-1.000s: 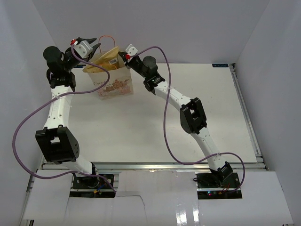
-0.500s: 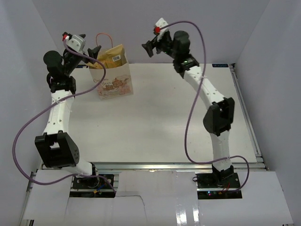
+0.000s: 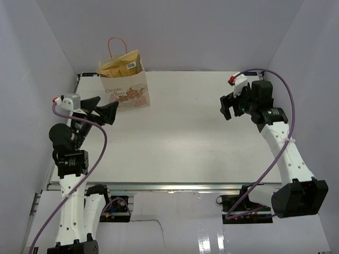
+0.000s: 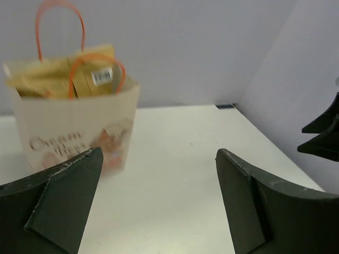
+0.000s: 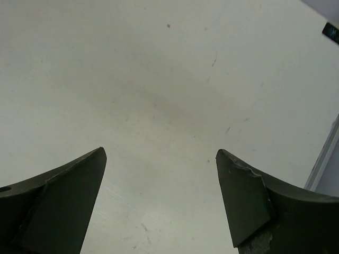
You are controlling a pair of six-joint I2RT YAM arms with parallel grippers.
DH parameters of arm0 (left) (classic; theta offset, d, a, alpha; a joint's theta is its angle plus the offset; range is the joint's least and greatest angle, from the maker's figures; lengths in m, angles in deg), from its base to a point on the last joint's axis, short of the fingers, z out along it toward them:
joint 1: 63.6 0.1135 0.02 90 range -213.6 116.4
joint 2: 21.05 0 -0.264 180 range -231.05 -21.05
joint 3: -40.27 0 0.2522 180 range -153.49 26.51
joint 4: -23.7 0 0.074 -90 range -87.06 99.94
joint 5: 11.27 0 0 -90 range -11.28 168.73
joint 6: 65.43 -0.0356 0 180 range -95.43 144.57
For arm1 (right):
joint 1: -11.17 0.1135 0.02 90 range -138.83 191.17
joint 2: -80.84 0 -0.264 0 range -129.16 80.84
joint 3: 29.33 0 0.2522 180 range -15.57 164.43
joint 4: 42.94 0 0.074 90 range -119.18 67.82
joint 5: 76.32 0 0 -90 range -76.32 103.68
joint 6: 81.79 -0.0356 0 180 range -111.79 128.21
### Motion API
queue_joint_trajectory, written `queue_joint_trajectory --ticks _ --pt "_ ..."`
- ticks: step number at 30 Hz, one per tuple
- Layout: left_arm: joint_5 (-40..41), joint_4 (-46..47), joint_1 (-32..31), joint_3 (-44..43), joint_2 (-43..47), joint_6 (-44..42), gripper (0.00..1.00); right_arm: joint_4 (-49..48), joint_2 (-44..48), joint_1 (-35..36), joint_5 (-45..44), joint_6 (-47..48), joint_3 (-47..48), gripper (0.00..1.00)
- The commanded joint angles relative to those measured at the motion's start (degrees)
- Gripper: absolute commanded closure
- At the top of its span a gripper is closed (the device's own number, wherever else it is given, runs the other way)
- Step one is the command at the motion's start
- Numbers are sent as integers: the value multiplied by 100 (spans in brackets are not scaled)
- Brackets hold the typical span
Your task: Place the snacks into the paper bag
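Top external: paper bag (image 3: 127,92) upright, near left gripper (image 3: 113,112); right gripper (image 3: 225,108) well apart; both wide open, empty.

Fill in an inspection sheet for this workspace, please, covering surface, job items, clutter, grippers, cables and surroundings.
Surface: white table, faint specks and scuffs; no snack seen lying loose.
Job's things: paper bag upright at the far left corner; tan pouch sticking out of its top; other snacks not visible.
Clutter: nothing seen.
Grippers: left gripper open, empty, facing the bag; right gripper open, empty, above bare table.
Cables: purple cables loop free along both arms, clear of the bag.
Surroundings: plain pale walls on three sides.
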Motion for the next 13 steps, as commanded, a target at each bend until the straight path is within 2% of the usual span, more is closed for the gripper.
queue_joint_trajectory --ticks 1,4,13 --pt "-521 -372 -13 716 119 975 2 -16 604 21 -785 -415 -649 10" --pt "-706 -354 -4 1138 215 1134 2 9 1175 -180 -840 -451 -1009 10" --pt "-988 -354 -21 1402 260 1144 2 -60 1686 -216 -1367 -610 -1151 10"
